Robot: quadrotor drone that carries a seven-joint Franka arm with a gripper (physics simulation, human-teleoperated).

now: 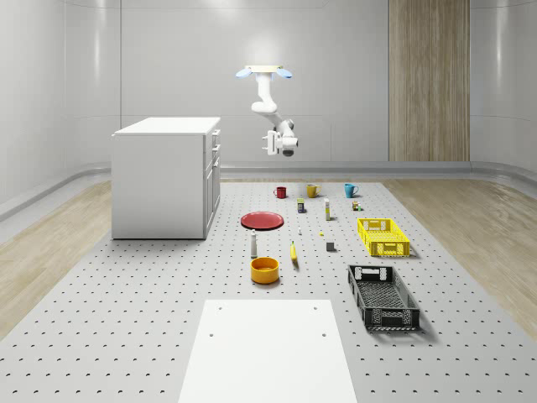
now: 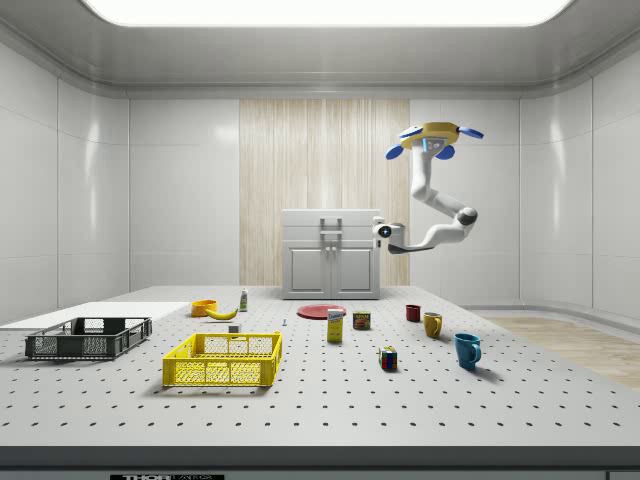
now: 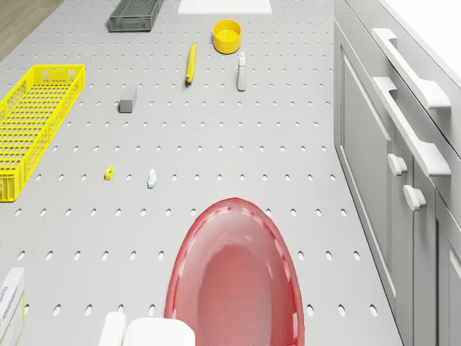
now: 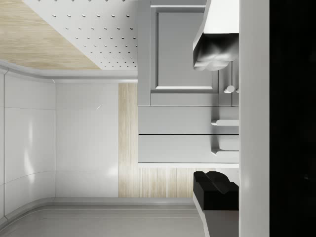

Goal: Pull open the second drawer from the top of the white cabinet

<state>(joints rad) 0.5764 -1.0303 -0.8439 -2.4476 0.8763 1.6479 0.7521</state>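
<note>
In the whole-scene view the drone (image 1: 263, 72) hovers high above the tabletop (image 1: 151, 294), beside the white cabinet (image 1: 164, 178) on its drawer side, and the arm hangs down so that the tool (image 1: 270, 144) floats level with the cabinet's upper drawers but well apart from them; the second drawer (image 1: 215, 153) sits flush and closed. A red plate (image 1: 263, 220) lies on the tabletop near the cabinet's front. In the side view the tool (image 2: 381, 232) points toward the cabinet (image 2: 331, 254), at the height of its drawer handles. The drone view looks down on the red plate (image 3: 236, 277) beside the cabinet (image 3: 374, 137), with the second drawer's handle (image 3: 412, 126) in reach of sight. In the wrist view the two fingers (image 4: 215, 49) stand apart with nothing between them, the closed drawer fronts (image 4: 182, 119) lying beyond.
</note>
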